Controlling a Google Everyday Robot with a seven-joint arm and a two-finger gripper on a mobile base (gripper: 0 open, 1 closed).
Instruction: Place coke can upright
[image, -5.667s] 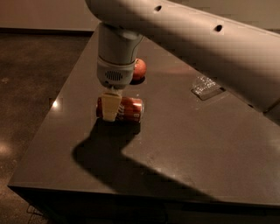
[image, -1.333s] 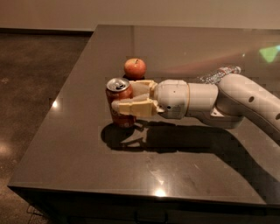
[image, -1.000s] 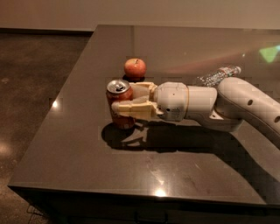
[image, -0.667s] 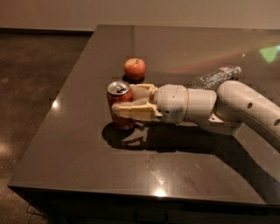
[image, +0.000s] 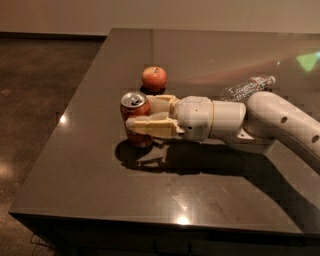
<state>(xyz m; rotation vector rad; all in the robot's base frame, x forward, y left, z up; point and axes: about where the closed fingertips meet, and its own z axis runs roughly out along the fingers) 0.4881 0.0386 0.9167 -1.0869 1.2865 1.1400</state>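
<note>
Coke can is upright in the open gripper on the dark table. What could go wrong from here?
1. The gripper is open around the red aluminium coke can from the side; pulling back could tip it.
2. The round red apple sits just beyond the can; a sideways retreat could knock the can into it.

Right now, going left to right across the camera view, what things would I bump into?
First the coke can, standing upright with the tool open around it → apple → clear plastic bottle, lying down.
</note>
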